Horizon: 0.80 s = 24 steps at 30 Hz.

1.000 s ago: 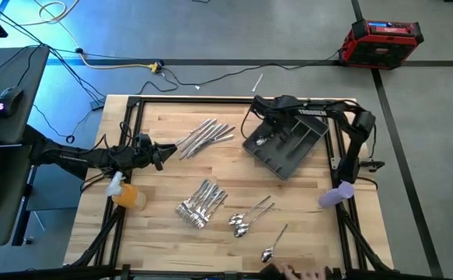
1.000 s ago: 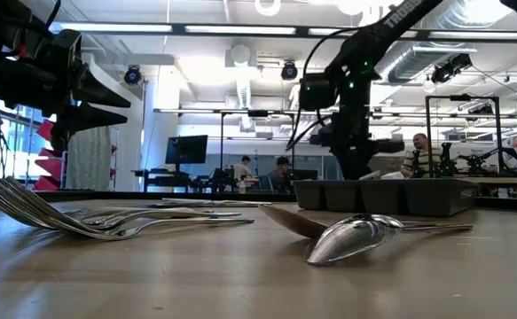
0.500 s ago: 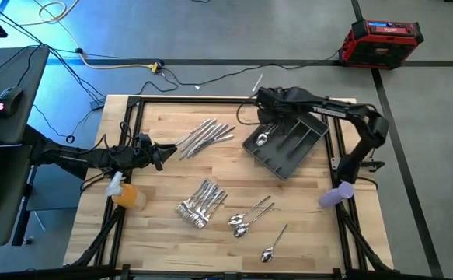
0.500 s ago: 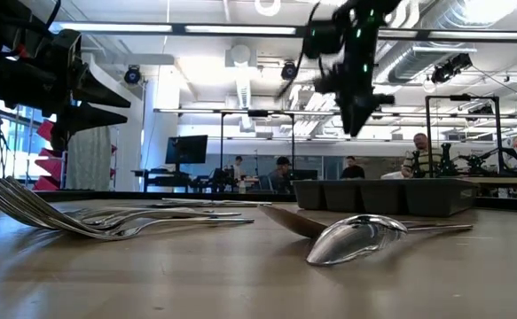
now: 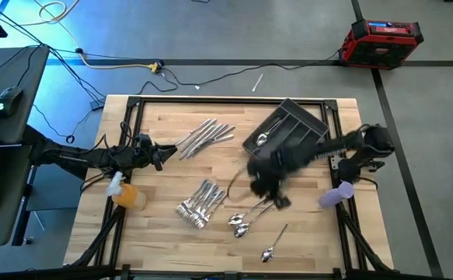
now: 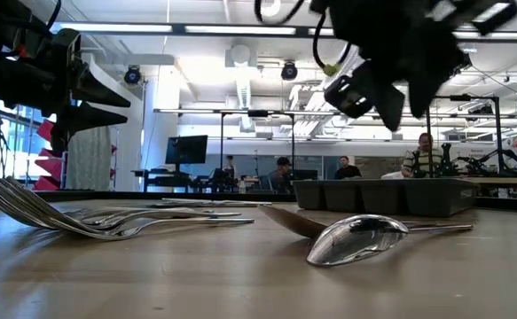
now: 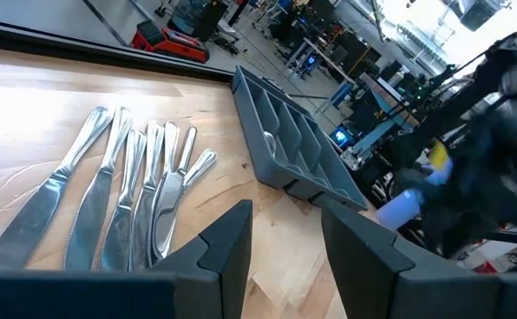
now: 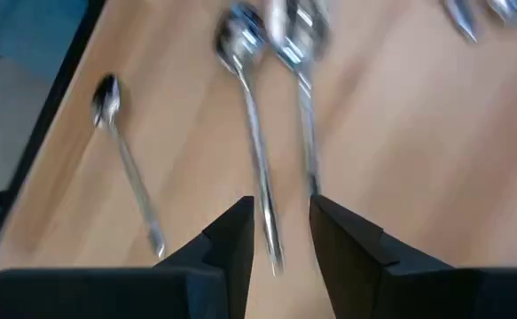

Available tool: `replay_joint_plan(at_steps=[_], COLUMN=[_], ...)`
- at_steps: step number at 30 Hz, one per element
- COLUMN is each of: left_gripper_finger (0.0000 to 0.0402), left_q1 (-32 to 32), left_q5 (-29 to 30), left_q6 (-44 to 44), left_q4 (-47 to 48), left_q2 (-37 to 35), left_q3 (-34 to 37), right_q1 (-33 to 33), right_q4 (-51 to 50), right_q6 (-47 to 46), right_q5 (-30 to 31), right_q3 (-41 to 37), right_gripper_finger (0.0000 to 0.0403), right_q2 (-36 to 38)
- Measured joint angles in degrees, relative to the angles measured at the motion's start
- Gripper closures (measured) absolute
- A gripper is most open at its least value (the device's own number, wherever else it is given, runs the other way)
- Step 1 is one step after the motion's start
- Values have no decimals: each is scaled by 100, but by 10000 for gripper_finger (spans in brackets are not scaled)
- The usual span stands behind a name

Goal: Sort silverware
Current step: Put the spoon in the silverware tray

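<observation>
1. Spoons (image 5: 245, 220) come next, by my read: right gripper (image 5: 271, 187) hangs over the table w/ a pair of spoons just ahead of its tips, handles pointing back toward it. Fingers (image 8: 231, 244) stand a little apart w/ nothing between them.
2. To do it well: drop straight onto one handle, not the overlap where the two lie side by side. In the right wrist view the nearer handle (image 8: 260, 190) runs toward the gap between the fingers. Line up across the handle and pinch mid-shaft so it won't tip.
3. Lone spoon (image 5: 273, 243) lies off to the side, apart from the pair, so it's the easier single pick if the pair proves fiddly.
4. Grey tray (image 5: 287, 134) sits behind the right gripper, near the arm's base. One spoon (image 5: 262, 140) already lies in an end compartment, so carry the next one there.
5. Forks (image 5: 199, 203) are heaped beside the pair, on the side away from the lone spoon. Watch the approach doesn't nudge them.
6. Knives (image 5: 204, 137) are fanned out further off, just in front of the left gripper (image 5: 162, 153), which waits w/ fingers (image 7: 227, 248) parted and nothing held.
7. Orange object (image 5: 127, 194) and purple object (image 5: 336, 194) sit at the frame edges, clear of the path.
8. People show in the room beyond the table, well away.
</observation>
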State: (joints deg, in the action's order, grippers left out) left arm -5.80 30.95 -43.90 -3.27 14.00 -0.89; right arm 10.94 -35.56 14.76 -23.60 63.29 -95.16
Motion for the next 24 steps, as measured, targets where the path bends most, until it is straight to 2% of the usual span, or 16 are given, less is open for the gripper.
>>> replay_joint_plan(at_steps=[3,5,7,9,15,24], left_gripper_finger=[283,283,283,283,283,283], left_q1=[2,2,2,2,2,4], left_q5=[2,37,66,67,79,86], left_q6=[3,2,2,4,50,59], left_q4=[0,0,0,0,0,0], left_q2=[0,0,0,-2,0,0], left_q3=[0,0,0,0,0,0], right_q1=[648,971,1166,1250,1241,1224], right_q4=[1596,2292,2620,2622,2819,2920], right_q6=[-300,-376,-525,-708,-702,-1006], right_q5=[584,1135,1664,1854,1366,1613], right_q3=[-420,-615,-749,-798,-788,-758], right_gripper_finger=[304,304,304,304,304,310], right_q2=[-4,-7,-81,-247,-892,-1321])
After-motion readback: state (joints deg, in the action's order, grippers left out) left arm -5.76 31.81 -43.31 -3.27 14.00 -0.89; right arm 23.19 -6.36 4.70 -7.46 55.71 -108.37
